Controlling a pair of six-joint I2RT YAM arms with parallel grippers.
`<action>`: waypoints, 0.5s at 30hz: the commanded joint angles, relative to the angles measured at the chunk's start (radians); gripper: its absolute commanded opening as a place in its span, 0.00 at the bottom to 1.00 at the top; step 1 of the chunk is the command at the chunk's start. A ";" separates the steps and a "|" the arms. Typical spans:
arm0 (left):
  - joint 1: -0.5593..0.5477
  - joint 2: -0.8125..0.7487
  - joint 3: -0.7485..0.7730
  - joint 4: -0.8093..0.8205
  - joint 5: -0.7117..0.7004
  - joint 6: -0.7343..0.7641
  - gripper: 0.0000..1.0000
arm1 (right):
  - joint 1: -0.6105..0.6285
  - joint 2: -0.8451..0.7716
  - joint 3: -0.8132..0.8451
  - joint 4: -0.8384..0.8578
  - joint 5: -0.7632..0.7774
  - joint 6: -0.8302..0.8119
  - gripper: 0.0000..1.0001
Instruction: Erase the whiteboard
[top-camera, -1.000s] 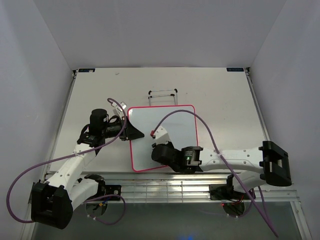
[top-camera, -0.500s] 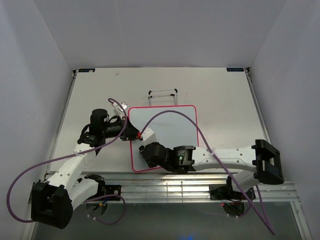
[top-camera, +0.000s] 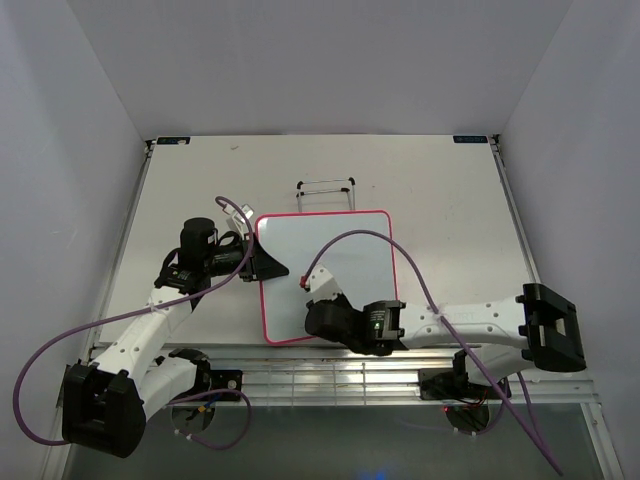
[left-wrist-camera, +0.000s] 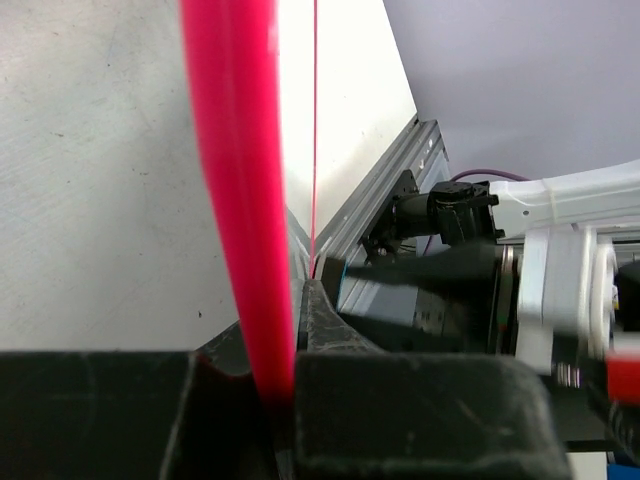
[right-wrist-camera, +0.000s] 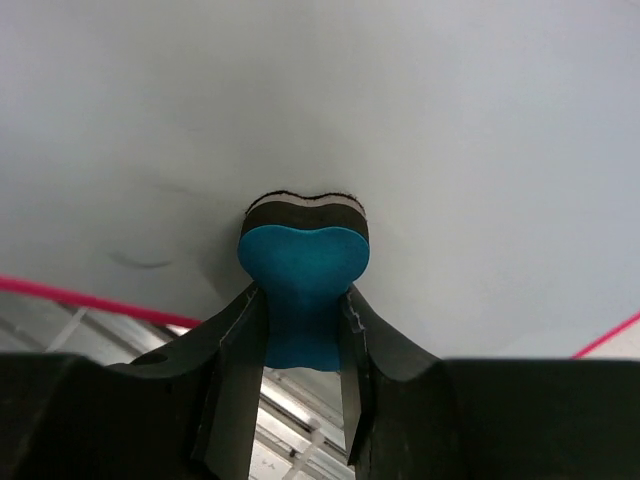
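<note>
The whiteboard has a pink-red frame and is held up at a slant over the table between the arms. Its face looks white from above. My left gripper is shut on the board's left edge; in the left wrist view the pink frame runs down between the closed jaws of that gripper. My right gripper is over the board's near-left part, shut on the blue bone-shaped eraser. The eraser's dark felt end presses on the white face. A faint grey smear lies left of the eraser.
A thin silver-grey metal stand sits on the table just behind the board. A metal rail runs along the near table edge. Purple cables arch over the board. Grey walls enclose the table.
My right gripper with the eraser swept left across the board, then came back right and nearer the front edge. The left gripper and the board have not moved.
</note>
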 joint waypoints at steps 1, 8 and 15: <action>-0.013 -0.010 -0.009 -0.039 -0.039 0.066 0.00 | 0.095 0.084 0.077 0.153 -0.079 -0.122 0.08; -0.013 -0.008 -0.007 -0.041 -0.039 0.066 0.00 | 0.169 0.246 0.278 0.122 -0.103 -0.179 0.08; -0.013 -0.013 -0.010 -0.039 -0.027 0.066 0.00 | 0.072 0.134 0.129 0.098 0.007 -0.085 0.08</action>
